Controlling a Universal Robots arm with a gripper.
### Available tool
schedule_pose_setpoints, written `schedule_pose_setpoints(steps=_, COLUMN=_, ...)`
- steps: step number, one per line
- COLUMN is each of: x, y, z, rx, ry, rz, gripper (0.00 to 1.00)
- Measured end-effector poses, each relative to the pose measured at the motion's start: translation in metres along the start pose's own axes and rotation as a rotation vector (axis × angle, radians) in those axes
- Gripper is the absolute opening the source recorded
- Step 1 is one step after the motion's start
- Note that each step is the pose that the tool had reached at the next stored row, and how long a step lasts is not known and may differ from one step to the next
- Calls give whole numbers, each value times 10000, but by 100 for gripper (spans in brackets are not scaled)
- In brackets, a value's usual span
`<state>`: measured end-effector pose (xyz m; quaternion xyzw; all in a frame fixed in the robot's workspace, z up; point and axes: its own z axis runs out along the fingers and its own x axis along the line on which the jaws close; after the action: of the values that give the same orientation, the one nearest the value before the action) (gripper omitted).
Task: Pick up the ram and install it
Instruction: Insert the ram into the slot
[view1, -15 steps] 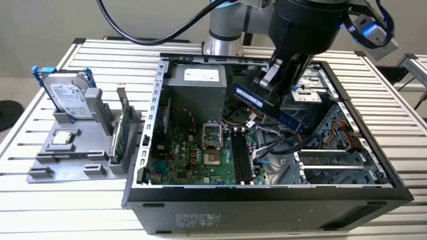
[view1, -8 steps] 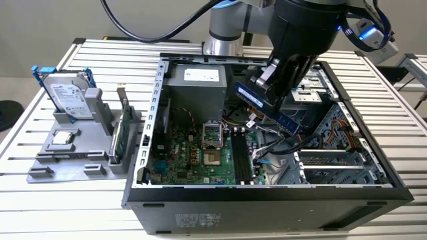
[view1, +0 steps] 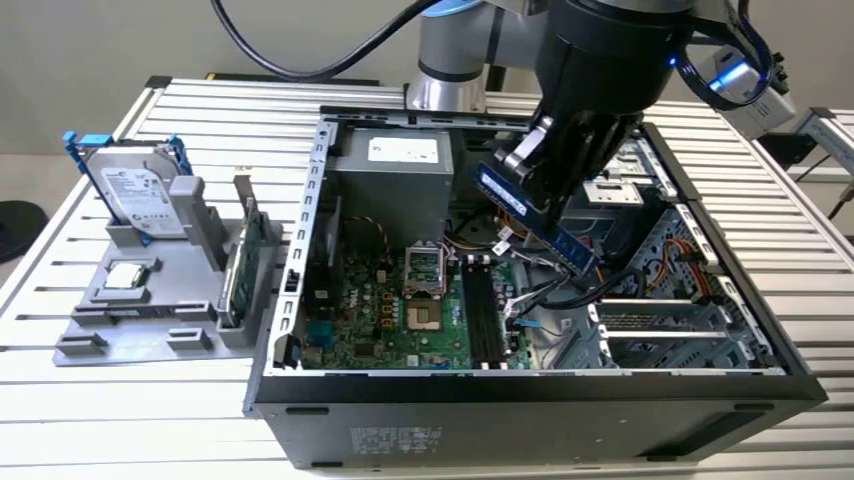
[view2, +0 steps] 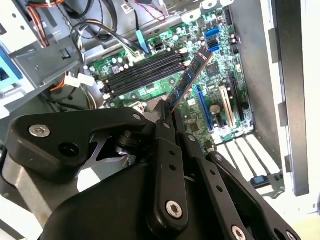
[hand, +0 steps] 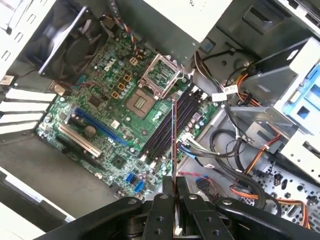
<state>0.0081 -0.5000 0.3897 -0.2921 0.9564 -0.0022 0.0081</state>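
Four dark memory slots (view1: 483, 325) lay side by side on the motherboard (view1: 380, 310), and the ram (view1: 539, 214) hung over them at a slant, well above the board inside the open computer case (view1: 319, 190). My worry, as I judged it, was that slant. If the stick met a slot with one end low, the gold edge could ride along the slot wall instead of dropping in. The notch could also miss its key, and the board could bend under the push. Loose cables (view1: 541, 300) sat just beside the slots on the exterior view's right, and a dipping corner could snag one. A thin stick pinched near the middle could also pivot in the pads under load. As for the gripper (view2: 168, 114), I saw its fingers closed down to the thickness of the board and clamped near the middle of the ram. One end stuck out free toward the slots in both wrist views. Nothing else touched it.
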Motion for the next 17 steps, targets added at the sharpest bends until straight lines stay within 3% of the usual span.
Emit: schedule_pose_setpoints(steps=17, x=1, y=0, z=33, rx=40, ry=25, rz=2051, gripper=0)
